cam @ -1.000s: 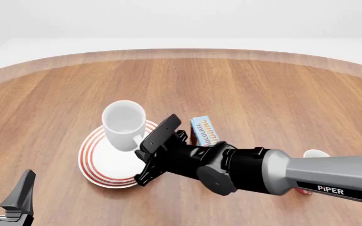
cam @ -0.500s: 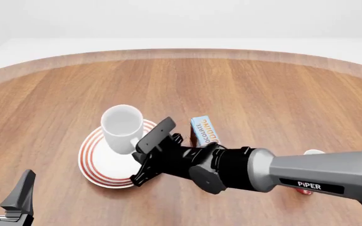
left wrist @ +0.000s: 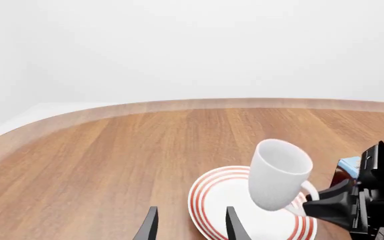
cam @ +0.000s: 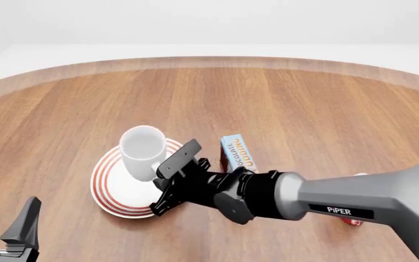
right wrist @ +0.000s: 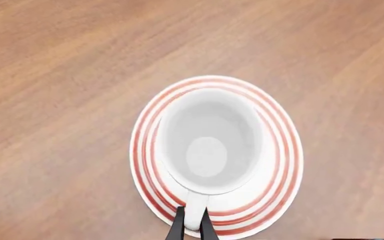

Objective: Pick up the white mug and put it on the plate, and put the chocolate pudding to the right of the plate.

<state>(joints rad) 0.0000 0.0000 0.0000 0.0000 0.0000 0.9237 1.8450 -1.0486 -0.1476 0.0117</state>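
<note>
Glossy all-white ceramic mug [cam: 143, 153] sitting over the round white plate with red rings [cam: 115, 188], tilted a bit, can't tell if fully resting. Right gripper [right wrist: 191, 226] pinched tight on the mug's loop handle. Light blue chocolate pudding carton [cam: 238, 152] lying flat just right of the plate. Left gripper [left wrist: 187, 226] parked near the table's front edge, fingers spread, holding nothing.
</note>
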